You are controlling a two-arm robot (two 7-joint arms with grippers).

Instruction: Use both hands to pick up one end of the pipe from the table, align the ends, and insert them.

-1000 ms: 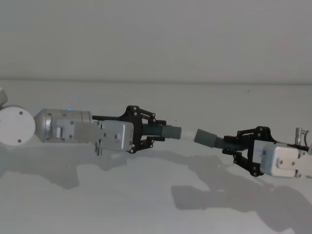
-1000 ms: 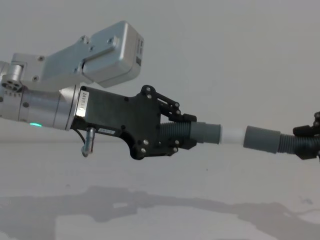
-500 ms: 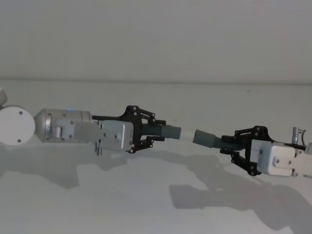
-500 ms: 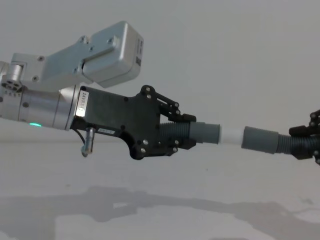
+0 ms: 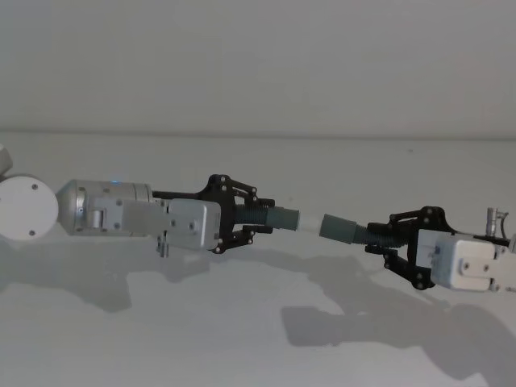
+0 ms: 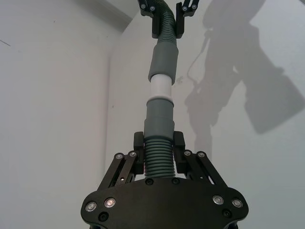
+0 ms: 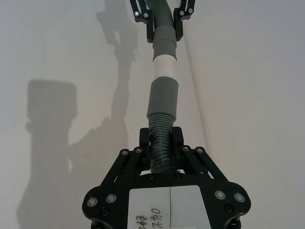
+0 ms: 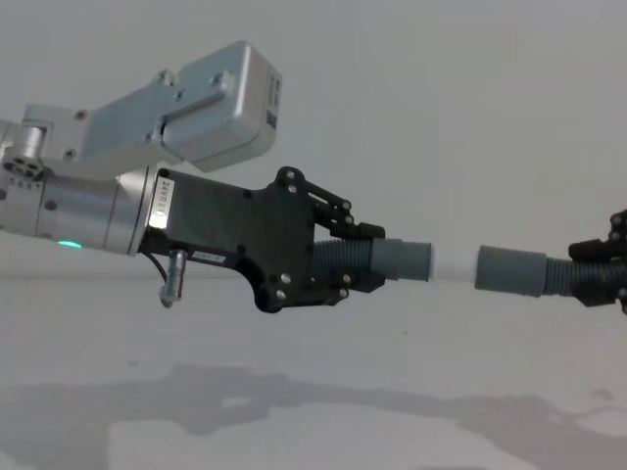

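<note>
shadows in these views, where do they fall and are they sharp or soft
Head view: soft grey shadows on the table below the left gripper and right gripper. Right wrist view: sharper, darker shadow of the arm. Chest view: faint, blurry patches.

i seem to work in a bare test room or lab: a plain matt white-grey table [image 5: 242,339] meets a blank pale wall [image 5: 258,56] behind it, and the light throws mostly soft shadows across the table.

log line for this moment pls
left gripper shut on white-tipped hose | right gripper shut on sleeve hose | ends lined up, tip at sleeve mouth, not yet inserted
</note>
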